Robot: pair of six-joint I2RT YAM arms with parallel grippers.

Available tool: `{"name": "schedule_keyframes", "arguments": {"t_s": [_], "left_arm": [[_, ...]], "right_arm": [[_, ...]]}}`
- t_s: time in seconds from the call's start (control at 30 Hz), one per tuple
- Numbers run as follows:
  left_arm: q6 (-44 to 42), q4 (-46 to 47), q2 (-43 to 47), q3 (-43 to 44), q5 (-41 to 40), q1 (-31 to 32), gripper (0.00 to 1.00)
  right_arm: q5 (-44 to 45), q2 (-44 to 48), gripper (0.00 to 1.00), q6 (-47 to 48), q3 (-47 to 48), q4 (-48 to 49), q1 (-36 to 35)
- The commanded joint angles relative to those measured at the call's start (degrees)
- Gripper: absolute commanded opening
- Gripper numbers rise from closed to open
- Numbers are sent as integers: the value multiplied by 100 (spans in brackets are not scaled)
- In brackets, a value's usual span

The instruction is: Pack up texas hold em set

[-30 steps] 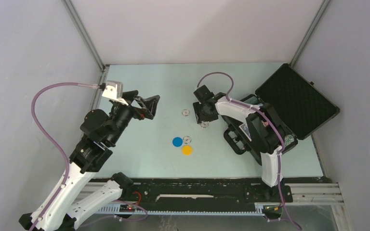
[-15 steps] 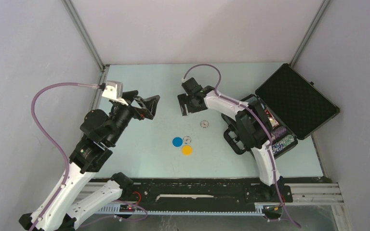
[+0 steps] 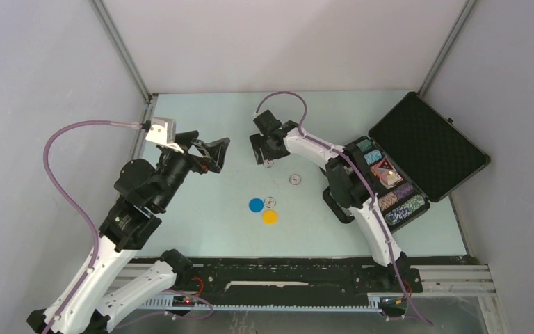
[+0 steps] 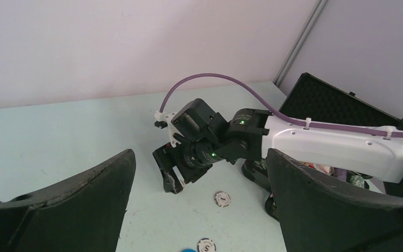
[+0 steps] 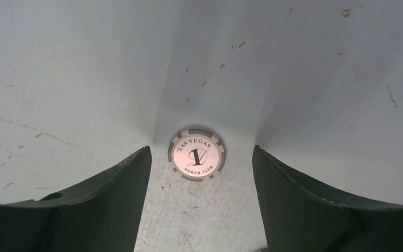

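The black case [image 3: 348, 209] lies open at the right, with its foam lid [image 3: 427, 142] leaning back and rows of coloured chips [image 3: 398, 203] inside. Three grey-and-white poker chips lie loose on the table. One chip [image 5: 197, 155] lies flat between the fingers of my open right gripper [image 3: 265, 158], untouched. A second chip [image 3: 294, 179] and a third chip [image 3: 270, 202] lie nearer. A blue disc [image 3: 256, 205] and a yellow disc [image 3: 270, 217] rest beside the third chip. My left gripper [image 3: 212, 153] hangs open and empty over the table's left side, facing the right gripper [image 4: 181, 170].
The right arm [image 3: 320, 149] stretches from the case across the middle of the table. Grey walls with metal posts [image 3: 122, 52] close in the back and sides. A reddish triangular piece [image 3: 387, 169] sits in the case between the chip rows.
The right gripper swung left and back from over the second chip to over the far chip, its jaws standing wider. The case's inside came into view. The left arm stayed still.
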State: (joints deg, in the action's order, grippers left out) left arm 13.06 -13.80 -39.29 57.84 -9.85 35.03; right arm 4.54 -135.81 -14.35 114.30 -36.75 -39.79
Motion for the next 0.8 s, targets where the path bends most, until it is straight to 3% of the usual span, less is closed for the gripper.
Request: {"name": "schedule_keyframes", "arguments": {"t_s": [0.0, 0.27, 0.6, 0.77], "left_arm": [[-15, 207, 47, -156, -14, 39, 100], [-5, 211, 57, -153, -1, 39, 100], [4, 211, 38, -151, 23, 35, 100], [11, 212, 18, -160, -2, 39, 100]], "right_arm": [[-15, -203, 77, 115, 380, -227, -76], [187, -331, 68, 152, 409, -340, -120], [435, -421, 67, 291, 397, -504, -213], [380, -488, 61, 301, 393, -494, -227]]}}
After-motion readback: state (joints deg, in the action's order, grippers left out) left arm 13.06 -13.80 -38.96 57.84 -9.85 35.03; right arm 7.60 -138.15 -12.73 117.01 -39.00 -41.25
